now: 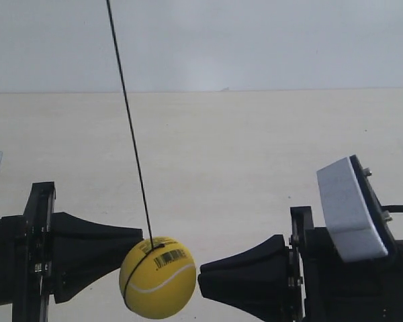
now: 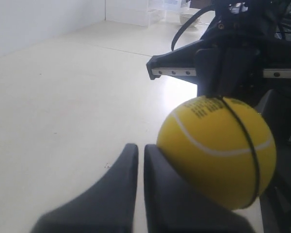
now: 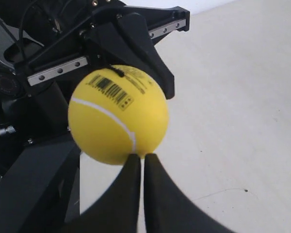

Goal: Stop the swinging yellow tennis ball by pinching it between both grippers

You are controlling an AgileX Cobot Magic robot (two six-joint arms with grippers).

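string [image 1: 130, 127] cut off at exterior view's top edge, barcode label [image 3: 110, 91] too small to read, left pincer [image 2: 140, 148] blurred

Bright, flat light, with only faint shadows. In the left wrist view glare whitens the floor [image 2: 179, 94] at centre; its lower edge is blurred

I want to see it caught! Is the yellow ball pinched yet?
Nearly. Done: both shut tools sit level with the yellow tennis ball. In hand: the left tool and right tool each touch or almost touch it. Left: a firm squeeze; the exterior view hints a gap.
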